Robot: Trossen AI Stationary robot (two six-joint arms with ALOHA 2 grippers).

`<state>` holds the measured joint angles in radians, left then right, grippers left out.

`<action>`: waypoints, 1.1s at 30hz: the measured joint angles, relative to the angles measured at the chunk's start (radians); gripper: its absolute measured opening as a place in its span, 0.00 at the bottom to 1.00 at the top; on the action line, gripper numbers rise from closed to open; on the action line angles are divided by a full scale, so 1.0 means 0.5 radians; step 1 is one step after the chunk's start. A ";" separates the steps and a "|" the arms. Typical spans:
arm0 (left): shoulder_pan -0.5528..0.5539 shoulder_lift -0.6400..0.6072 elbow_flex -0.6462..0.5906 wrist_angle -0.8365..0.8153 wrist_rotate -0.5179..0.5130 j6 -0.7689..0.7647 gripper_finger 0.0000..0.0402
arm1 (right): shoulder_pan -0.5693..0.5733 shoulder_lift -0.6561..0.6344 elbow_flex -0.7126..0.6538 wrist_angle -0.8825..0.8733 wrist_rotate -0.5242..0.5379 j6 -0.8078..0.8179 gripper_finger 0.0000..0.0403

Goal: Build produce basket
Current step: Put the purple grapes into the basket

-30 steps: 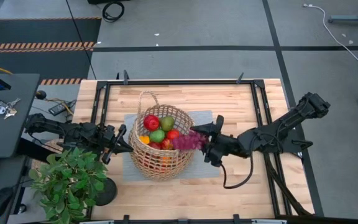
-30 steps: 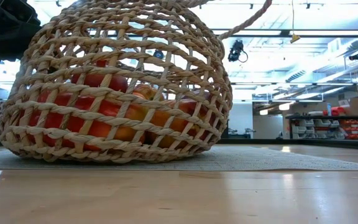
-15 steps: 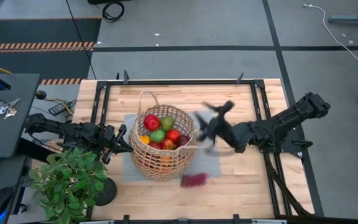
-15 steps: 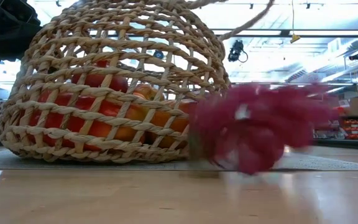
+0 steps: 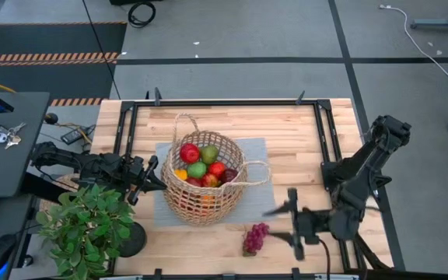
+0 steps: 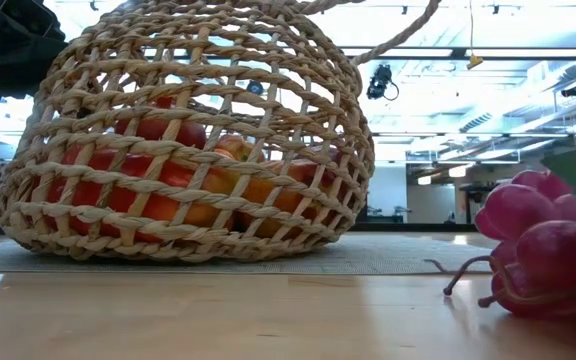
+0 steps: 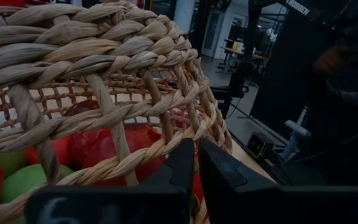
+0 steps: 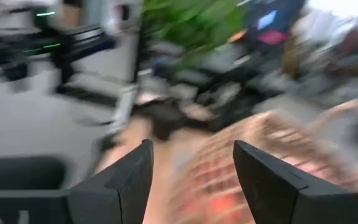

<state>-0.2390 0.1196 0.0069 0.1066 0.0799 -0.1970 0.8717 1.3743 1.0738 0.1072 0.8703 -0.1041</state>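
While the grapes (image 5: 255, 238) lie at the bottom centre beside the open, empty right gripper (image 5: 293, 224), the left gripper (image 5: 148, 180) pinches the basket (image 5: 203, 180) rim.

The basket (image 5: 203, 178) sits on a mat (image 5: 261, 204) at frame centre, fruit (image 5: 199, 163) inside. The grapes (image 5: 254, 238) lie on the table (image 5: 286, 128), lower right of the basket. A plant (image 5: 84, 228) stands lower left.

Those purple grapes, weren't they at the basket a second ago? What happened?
Yes. The right gripper held the grapes at the basket's rim, then they dropped to the table's front edge. That arm swung away toward the front, fingers open and empty. The basket, its fruit, and the left gripper at the rim stayed put.
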 joint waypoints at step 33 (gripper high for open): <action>0.000 0.000 0.000 -0.008 0.001 0.001 0.08 | -0.213 1.126 0.086 -0.439 -0.914 0.777 0.87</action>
<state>-0.2390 0.1196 0.0071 0.1028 0.0802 -0.1967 0.7652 1.9371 1.1168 -0.1122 0.4132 0.2844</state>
